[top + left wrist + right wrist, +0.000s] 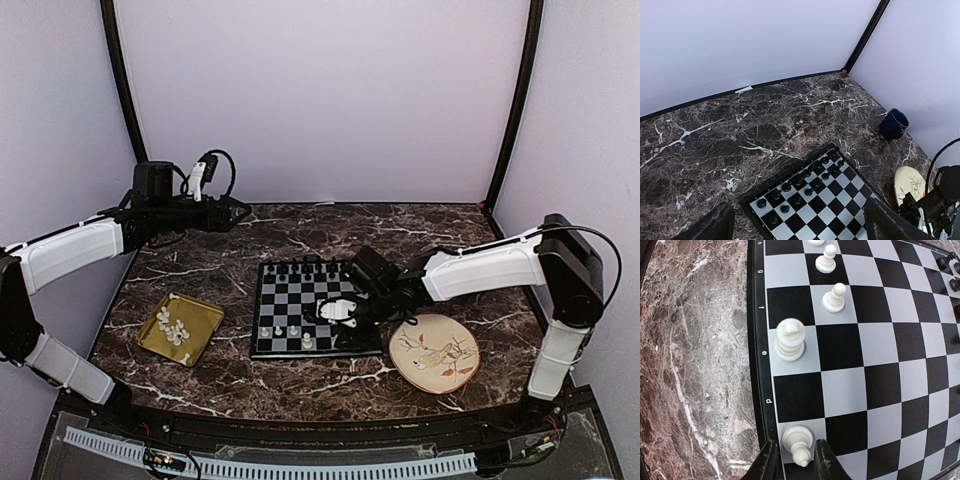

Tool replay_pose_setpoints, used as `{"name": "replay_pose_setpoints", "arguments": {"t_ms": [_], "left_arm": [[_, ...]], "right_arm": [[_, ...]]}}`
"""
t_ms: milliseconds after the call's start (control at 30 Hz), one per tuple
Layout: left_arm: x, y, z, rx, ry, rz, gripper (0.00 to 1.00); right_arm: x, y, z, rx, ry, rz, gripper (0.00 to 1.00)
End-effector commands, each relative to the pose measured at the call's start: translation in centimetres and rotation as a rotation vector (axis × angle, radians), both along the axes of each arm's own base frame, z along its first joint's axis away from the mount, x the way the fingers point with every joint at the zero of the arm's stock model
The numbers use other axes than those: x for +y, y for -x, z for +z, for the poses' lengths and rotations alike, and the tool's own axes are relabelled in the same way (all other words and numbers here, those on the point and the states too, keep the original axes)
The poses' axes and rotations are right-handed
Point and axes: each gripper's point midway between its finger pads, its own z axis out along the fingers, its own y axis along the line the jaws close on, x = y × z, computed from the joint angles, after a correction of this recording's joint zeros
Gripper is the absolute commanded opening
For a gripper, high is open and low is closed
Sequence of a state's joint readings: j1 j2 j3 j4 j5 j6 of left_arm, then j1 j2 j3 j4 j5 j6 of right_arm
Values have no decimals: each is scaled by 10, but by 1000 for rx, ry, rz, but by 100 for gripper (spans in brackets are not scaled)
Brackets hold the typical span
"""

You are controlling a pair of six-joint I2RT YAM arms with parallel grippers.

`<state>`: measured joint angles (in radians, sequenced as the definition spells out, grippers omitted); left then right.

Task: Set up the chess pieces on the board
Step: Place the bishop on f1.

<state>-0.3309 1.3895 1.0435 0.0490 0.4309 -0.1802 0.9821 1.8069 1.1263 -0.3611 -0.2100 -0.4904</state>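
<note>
The board (300,300) lies in the middle of the table, with black chessmen (310,267) on its far rows. A few white chess pieces (294,329) stand along its near edge. My right gripper (335,310) hangs low over the board's near right part. In the right wrist view a white piece (799,442) stands upright on an edge square between the fingertips of my right gripper (796,462), with small gaps on both sides. A taller white piece (790,340) and two pawns (834,297) stand further along. My left gripper (232,213) hovers open at the back left, holding nothing.
A square gold tray (205,318) with several white pieces sits left of the board. A patterned plate (434,352) lies to its right. A dark blue cup (893,122) stands near the back right wall. Black frame posts and purple walls close in the table.
</note>
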Motion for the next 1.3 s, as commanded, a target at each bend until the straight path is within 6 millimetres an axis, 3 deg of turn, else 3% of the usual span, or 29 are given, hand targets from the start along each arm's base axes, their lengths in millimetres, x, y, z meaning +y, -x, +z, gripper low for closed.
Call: {"name": "replay_pose_setpoints", "arguments": {"t_ms": [0,33,367,667,1267], "left_arm": [[-3,3,2,11,9,-24,92],[-4,3,2,12,10,-27,91],[-6,5,0,22,20,-42,88],[-8,5,0,25,24,-53,87],[-10,5,0,32,30,-61,85]], "right_arm": [[8,6,-4,44,-9,1,27],[15,2,3,36,-27,0,27],[19,0,-4,74,-9,-19,24],[10,1,-7,84,13,-22,15],[6,-13,-12,46,36,-64,15]]}}
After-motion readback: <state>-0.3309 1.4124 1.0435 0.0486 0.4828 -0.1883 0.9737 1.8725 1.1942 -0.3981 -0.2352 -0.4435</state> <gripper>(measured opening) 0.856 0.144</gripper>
